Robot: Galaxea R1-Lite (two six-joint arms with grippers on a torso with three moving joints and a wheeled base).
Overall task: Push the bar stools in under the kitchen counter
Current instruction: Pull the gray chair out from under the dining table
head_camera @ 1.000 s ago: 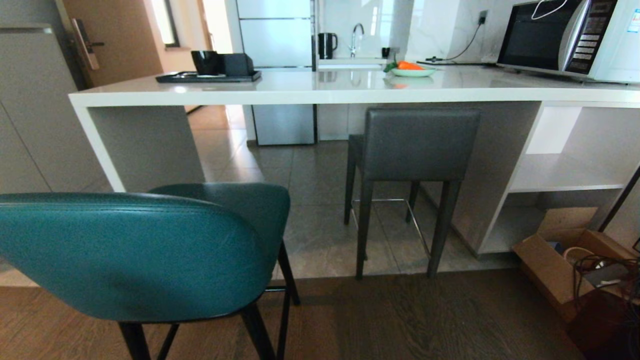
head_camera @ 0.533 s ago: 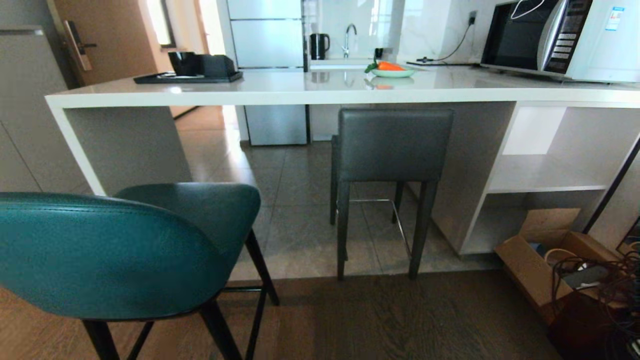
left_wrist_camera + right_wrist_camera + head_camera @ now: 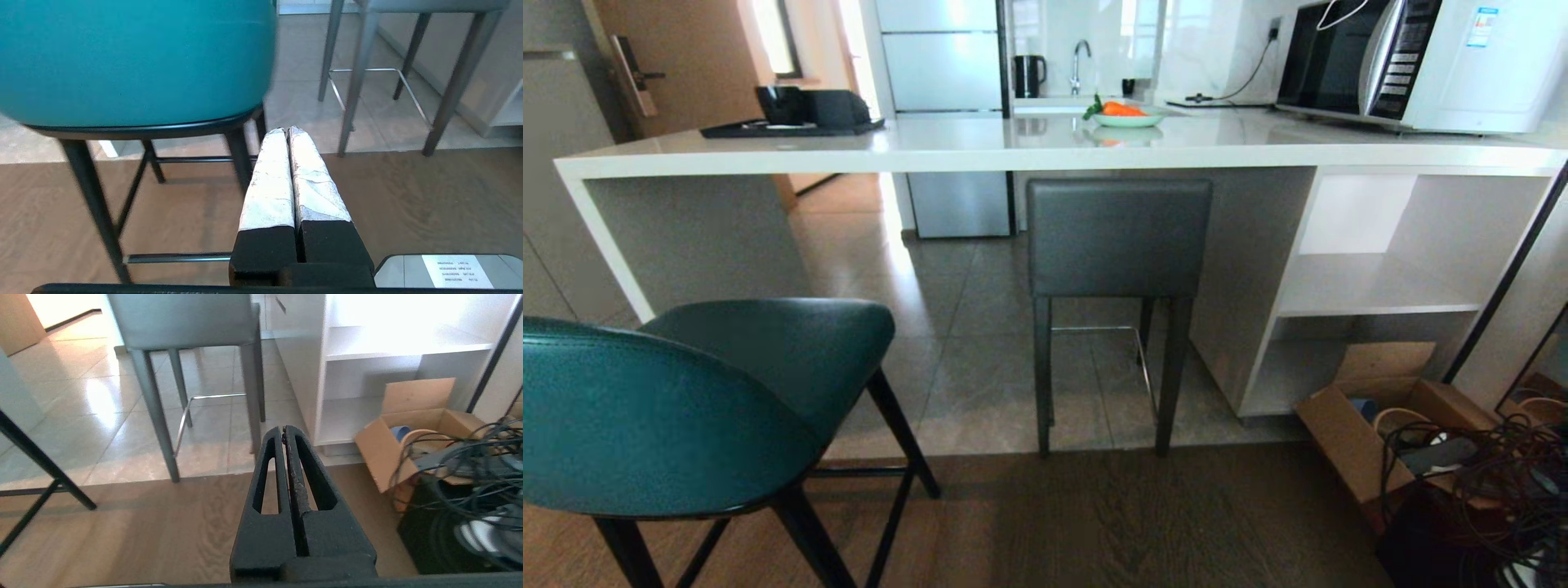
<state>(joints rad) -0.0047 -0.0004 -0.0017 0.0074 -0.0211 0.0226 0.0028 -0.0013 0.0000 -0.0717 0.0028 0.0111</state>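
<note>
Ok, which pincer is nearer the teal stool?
Left. The left pincer, shut, hangs just behind the teal stool; the right pincer, shut, faces the grey stool instead.

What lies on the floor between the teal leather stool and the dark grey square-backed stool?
Nothing: in the head view, only bare floor separates the teal leather stool from the dark grey square-backed stool.

Teal leather stool with curved back (image 3: 670, 408): left side and leg ends cut off by frame; grey square-backed stool's (image 3: 1119, 237) seat hidden behind backrest.
</note>
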